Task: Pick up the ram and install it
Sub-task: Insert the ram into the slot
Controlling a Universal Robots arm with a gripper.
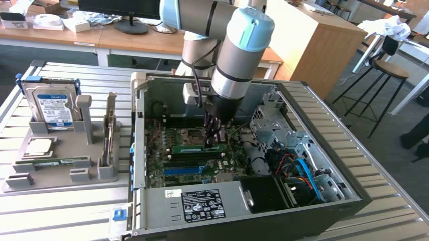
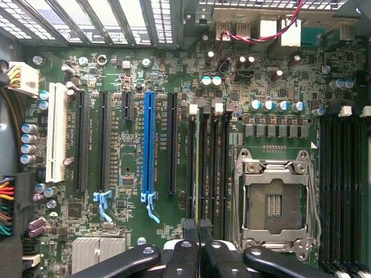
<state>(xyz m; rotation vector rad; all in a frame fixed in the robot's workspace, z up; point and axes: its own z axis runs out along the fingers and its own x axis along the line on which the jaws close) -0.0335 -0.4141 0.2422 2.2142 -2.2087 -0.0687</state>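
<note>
My gripper [image 1: 214, 142] reaches down into the open computer case [image 1: 201, 203], just beside the empty processor socket [image 1: 190, 134]. It is shut on the ram [image 1: 194, 148], a narrow green stick held level and low over the motherboard [image 1: 176, 168]. In the wrist view the black fingers [image 2: 184, 255] meet at the gripper [image 2: 199, 233]. The ram [image 2: 199, 174] shows edge-on as a thin dark line running out from them along the black memory slots [image 2: 213, 168] next to the socket [image 2: 273, 202]. A second green stick [image 1: 60, 161] lies flat in the grey holder [image 1: 60, 178] at the exterior view's left.
The grey holder also carries a silver hard drive [image 1: 54, 108] standing upright and a square processor chip [image 1: 39, 146]. Inside the case are a blue expansion slot [image 2: 149, 139], red and blue cables [image 1: 305, 173] and a metal drive cage [image 1: 278, 120]. A stool [image 1: 385, 80] and wooden desks stand behind.
</note>
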